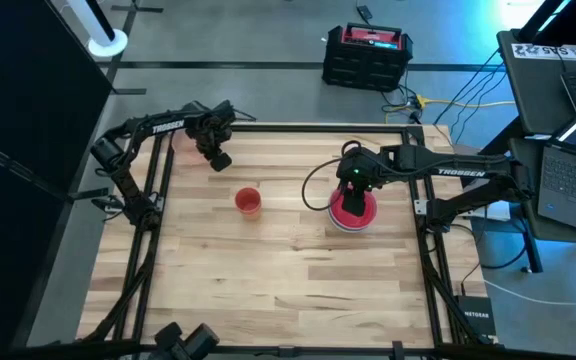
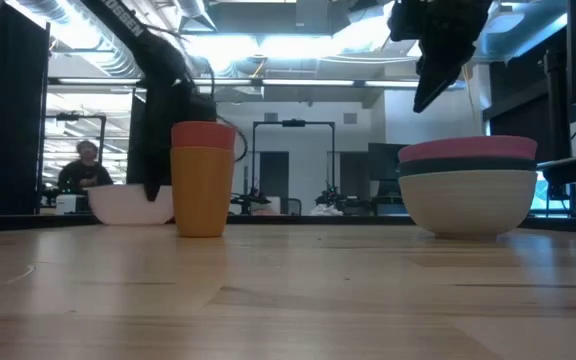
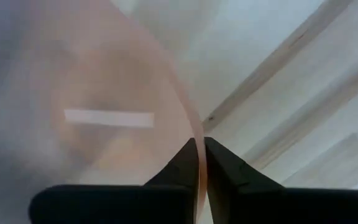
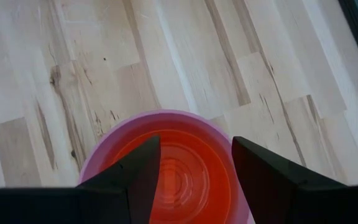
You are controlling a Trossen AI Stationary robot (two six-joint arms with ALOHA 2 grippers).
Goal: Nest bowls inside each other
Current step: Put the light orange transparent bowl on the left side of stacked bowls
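Your left gripper (image 3: 200, 163) has its fingers pinched shut on 1 pale pink bowl's (image 3: 104, 93) rim at the worktop's (image 1: 298, 290) far left corner. Your right gripper (image 4: 194, 163) hovers part open, empty, over the 4-bowl stack (image 2: 468, 185); only the low view shows those layers. 2 cups (image 2: 203, 178) stand nested mid-worktop.

Overhead view looks straight down on the whole table (image 1: 298, 270). Low view looks level across it toward the room. Wrist views sit close. The stacked bowls (image 2: 468, 185) appear in overhead, low and right-wrist views.
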